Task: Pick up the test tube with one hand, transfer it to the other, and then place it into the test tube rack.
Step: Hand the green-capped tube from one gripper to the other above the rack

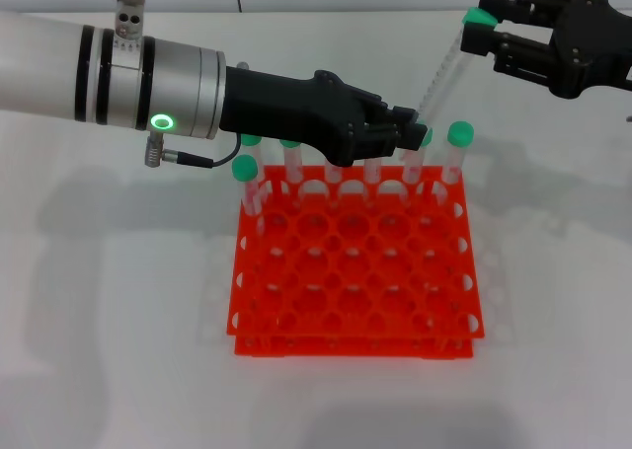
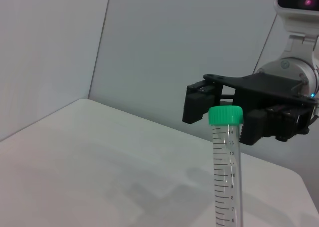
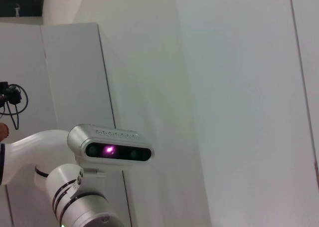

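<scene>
The test tube (image 1: 441, 74) slants up and to the right above the orange-red test tube rack (image 1: 355, 271). My left gripper (image 1: 410, 133) is shut on its lower end, over the rack's back row. The green cap (image 1: 481, 17) sits right at the fingertips of my right gripper (image 1: 476, 37). In the left wrist view the tube (image 2: 227, 177) stands upright. There my right gripper (image 2: 223, 110) is just behind the cap, with one finger showing on each side and the jaws apart. The right wrist view shows neither tube nor rack.
Several other green-capped tubes (image 1: 460, 133) stand in the rack's back row and left side (image 1: 244, 169), close under my left gripper. The rack's front rows hold only open holes. White tabletop (image 1: 118, 321) surrounds the rack.
</scene>
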`<state>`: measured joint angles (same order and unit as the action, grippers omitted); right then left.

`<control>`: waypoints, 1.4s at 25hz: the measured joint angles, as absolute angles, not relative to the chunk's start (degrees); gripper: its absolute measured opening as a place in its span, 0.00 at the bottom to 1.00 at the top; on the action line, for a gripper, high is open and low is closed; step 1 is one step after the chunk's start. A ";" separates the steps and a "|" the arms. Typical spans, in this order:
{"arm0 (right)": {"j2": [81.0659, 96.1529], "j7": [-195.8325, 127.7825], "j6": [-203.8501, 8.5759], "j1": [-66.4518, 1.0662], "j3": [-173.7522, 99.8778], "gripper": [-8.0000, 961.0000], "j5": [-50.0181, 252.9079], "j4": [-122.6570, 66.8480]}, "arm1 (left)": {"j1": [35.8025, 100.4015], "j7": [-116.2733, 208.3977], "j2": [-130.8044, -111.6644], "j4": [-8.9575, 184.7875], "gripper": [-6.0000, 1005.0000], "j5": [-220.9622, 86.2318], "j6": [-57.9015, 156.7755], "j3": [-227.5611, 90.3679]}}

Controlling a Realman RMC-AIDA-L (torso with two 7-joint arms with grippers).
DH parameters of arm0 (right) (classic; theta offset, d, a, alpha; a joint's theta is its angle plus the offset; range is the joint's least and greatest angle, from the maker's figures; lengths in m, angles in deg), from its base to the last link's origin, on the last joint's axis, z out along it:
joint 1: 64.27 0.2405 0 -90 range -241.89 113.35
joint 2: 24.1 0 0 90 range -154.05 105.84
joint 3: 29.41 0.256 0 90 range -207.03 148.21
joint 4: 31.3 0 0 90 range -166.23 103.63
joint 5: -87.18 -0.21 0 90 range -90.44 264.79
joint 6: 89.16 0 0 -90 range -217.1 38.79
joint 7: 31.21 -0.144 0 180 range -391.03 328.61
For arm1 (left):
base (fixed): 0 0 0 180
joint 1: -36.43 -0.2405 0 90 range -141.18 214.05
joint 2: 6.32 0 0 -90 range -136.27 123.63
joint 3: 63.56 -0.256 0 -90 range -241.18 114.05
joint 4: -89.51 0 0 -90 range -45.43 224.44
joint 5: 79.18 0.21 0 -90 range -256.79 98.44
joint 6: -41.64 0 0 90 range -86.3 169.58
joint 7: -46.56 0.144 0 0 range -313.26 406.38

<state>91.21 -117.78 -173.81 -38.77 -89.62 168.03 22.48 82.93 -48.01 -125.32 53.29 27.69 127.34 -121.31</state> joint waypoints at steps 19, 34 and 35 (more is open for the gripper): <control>91.21 -117.79 -173.62 -38.20 -89.61 0.32 168.09 22.13 | 83.10 -48.01 -125.32 53.04 0.15 27.70 127.33 -121.31; 91.12 -117.79 -174.21 -37.77 -89.65 0.30 168.51 22.20 | 83.04 -48.06 -125.49 53.31 0.15 27.70 126.45 -121.31; 91.12 -117.78 -174.22 -37.74 -89.68 0.30 168.51 22.20 | 83.00 -48.13 -125.50 53.32 0.15 27.69 126.26 -121.31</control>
<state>91.12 -117.78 -174.22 -37.74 -89.68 168.51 22.20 83.00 -48.13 -125.50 53.32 27.69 126.26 -121.31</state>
